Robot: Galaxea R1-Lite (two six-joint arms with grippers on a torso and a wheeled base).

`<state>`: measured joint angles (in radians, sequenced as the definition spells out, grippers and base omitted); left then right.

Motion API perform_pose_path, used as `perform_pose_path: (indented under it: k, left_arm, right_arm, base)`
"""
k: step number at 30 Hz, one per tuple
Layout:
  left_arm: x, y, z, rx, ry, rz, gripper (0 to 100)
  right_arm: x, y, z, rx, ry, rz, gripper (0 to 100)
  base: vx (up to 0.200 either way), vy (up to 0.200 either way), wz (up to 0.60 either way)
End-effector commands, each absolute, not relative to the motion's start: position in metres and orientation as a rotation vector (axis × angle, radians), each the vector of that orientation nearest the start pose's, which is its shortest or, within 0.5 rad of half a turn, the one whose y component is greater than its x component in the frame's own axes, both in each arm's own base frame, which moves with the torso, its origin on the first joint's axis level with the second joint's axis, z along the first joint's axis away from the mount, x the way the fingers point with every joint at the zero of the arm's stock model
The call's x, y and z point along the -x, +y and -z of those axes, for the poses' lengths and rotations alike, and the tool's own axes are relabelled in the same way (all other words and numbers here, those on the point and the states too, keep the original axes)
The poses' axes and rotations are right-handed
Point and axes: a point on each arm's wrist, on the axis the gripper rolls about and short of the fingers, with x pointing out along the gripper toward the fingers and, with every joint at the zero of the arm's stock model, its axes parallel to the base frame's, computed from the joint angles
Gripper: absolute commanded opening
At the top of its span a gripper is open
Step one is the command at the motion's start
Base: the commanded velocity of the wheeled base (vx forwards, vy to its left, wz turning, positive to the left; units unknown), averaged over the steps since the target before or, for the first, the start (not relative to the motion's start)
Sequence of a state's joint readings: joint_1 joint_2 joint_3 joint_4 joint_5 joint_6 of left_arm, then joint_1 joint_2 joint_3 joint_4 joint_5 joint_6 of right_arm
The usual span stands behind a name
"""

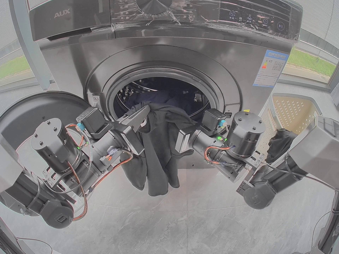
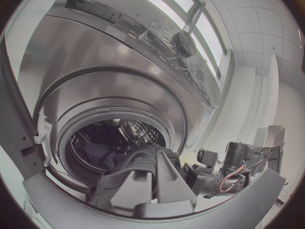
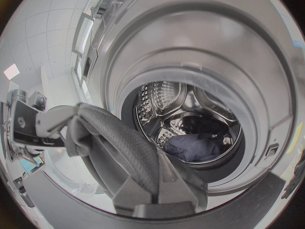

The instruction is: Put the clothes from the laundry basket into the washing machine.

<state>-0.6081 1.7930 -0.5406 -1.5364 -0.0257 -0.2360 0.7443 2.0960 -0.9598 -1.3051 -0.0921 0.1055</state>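
Before the washing machine (image 1: 162, 71), left fingers (image 1: 136, 116) and right fingers (image 3: 173, 182) clamp one dark garment (image 1: 159, 152) aloft.

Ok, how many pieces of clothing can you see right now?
3. A black garment hangs from the left gripper and right gripper. A dark blue piece lies in the drum. A dark piece sits in the basket. More may be hidden underneath.

Washing machine (image 1: 81, 57): brushed grey metal, soft sheen.
Drum (image 3: 171, 102): polished perforated steel.
Control panel (image 1: 247, 14): glossy, under crinkled clear film.
Garment (image 1: 160, 149): dark matt knit cloth.
Floor (image 1: 197, 223): smooth tile.
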Motion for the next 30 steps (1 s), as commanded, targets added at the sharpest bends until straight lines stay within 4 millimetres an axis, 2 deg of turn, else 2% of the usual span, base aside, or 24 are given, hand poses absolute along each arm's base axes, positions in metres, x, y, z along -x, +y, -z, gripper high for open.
perform_pose_path:
  k: [1,4,5,10,17,25,30]
  left_arm:
    - [-0.239,-0.168,-0.176,0.308,-0.193,0.661,0]
    - [-0.239,-0.167,-0.175,0.304,-0.192,0.659,0]
    - [-0.238,-0.167,-0.175,0.303,-0.188,0.660,100]
    - [-0.230,-0.163,-0.167,0.300,-0.147,0.671,100]
    - [-0.214,-0.152,-0.140,0.296,-0.006,0.663,100]
    - [-0.215,-0.150,-0.123,0.276,0.061,0.644,100]
    - [-0.216,-0.151,-0.101,0.237,0.151,0.633,100]
  right_arm:
    - [-0.271,0.248,-0.177,-0.190,-0.164,-0.663,0]
    - [-0.266,0.240,-0.184,-0.195,-0.177,-0.656,0]
    - [-0.265,0.239,-0.186,-0.196,-0.180,-0.656,0]
    - [-0.258,0.234,-0.201,-0.216,-0.221,-0.660,0]
    - [-0.249,0.227,-0.219,-0.240,-0.270,-0.666,0]
    - [-0.241,0.222,-0.229,-0.252,-0.293,-0.673,0]
    - [-0.240,0.220,-0.231,-0.254,-0.298,-0.668,0]
  base:
    - [0.000,0.000,0.00]
    - [0.000,0.000,0.00]
    - [0.000,0.000,0.00]
    - [0.000,0.000,0.00]
    - [0.000,0.000,0.00]
    - [0.000,0.000,0.00]
    - [0.000,0.000,0.00]
